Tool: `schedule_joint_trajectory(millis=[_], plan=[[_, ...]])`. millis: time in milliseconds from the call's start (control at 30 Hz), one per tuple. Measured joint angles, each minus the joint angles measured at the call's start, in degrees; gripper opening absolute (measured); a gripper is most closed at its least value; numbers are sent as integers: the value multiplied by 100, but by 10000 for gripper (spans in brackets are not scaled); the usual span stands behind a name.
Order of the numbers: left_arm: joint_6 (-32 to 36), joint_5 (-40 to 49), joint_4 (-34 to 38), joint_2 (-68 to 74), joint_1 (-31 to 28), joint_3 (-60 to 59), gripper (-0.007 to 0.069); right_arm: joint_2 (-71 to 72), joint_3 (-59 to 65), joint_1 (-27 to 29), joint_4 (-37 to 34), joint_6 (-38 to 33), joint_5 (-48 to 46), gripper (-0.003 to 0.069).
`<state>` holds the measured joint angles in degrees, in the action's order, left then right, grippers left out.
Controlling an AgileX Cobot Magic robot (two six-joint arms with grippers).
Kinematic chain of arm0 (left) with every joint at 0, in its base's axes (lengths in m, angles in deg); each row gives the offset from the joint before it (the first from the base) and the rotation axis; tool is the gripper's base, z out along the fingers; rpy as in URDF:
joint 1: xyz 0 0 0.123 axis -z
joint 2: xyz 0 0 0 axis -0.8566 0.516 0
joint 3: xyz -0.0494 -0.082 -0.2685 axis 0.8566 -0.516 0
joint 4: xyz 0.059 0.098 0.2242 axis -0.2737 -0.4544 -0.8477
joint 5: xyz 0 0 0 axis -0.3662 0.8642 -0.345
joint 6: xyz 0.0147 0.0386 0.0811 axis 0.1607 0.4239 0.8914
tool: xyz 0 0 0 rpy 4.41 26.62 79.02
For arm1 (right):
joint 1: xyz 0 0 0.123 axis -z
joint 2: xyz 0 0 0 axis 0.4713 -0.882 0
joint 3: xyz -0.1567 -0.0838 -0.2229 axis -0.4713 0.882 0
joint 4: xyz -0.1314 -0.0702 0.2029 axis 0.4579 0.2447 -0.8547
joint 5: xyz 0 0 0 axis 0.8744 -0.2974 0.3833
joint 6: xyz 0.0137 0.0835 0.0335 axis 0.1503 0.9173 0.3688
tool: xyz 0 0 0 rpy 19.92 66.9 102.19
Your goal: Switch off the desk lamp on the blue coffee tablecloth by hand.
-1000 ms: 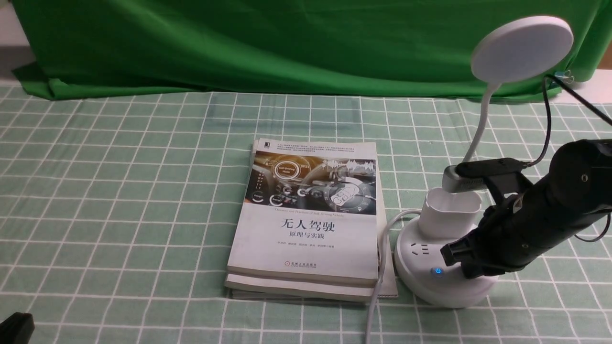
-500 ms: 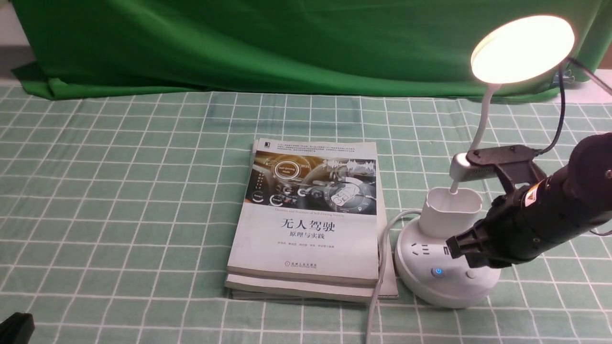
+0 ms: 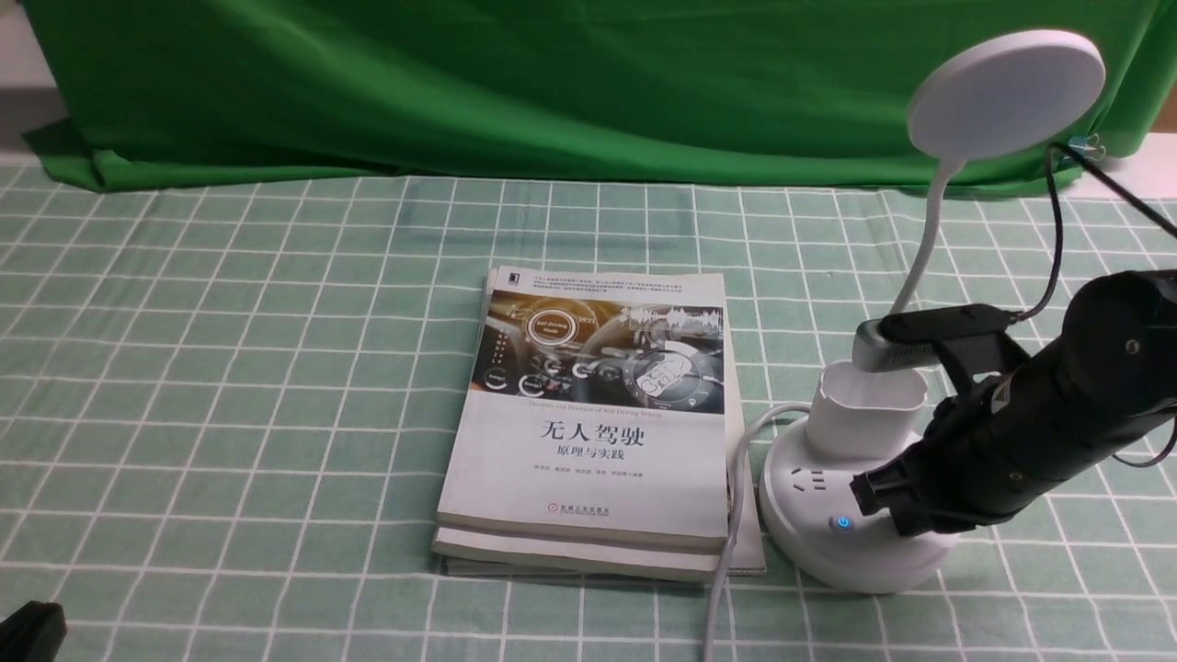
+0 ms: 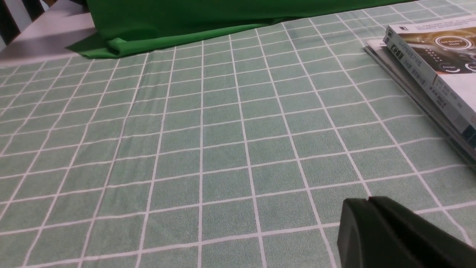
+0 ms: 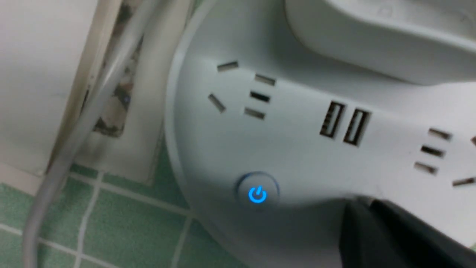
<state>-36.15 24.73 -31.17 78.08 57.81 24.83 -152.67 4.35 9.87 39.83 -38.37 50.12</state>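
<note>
The white desk lamp (image 3: 855,529) stands at the right on the blue coffee tablecloth (image 3: 239,368). Its round head (image 3: 1007,92) is dark on the bent neck. A blue power symbol (image 3: 840,523) glows on the round base (image 5: 297,156). My right gripper (image 3: 874,501), the hand, is shut and its tip rests on the base top just right of that glowing button (image 5: 257,194). In the right wrist view the shut right gripper (image 5: 359,203) touches the base near the USB slots. My left gripper (image 4: 368,201) is shut over bare cloth, low at the front left (image 3: 28,630).
A stack of books (image 3: 598,414) lies just left of the lamp base, with the lamp's white cable (image 3: 726,552) running along its edge. A dark green backdrop cloth (image 3: 460,83) hangs behind. A black cable loops from my right wrist past the lamp neck.
Half a second ago the lamp head glowed and my right gripper was lifted off the base. Now the gripper has come down onto the base and the head is dark.
</note>
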Motion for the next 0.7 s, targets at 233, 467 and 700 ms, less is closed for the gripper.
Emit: schedule_joint_trajectory(millis=[233,467,700], plan=[[0,0,0,0,0,0,0,348,0,0,0,0,-6,38],[0,0,0,0,0,0,0,213,0,0,10,0,-19,38],[0,0,0,0,0,0,0,890,98,-59,22,3,-118,38]])
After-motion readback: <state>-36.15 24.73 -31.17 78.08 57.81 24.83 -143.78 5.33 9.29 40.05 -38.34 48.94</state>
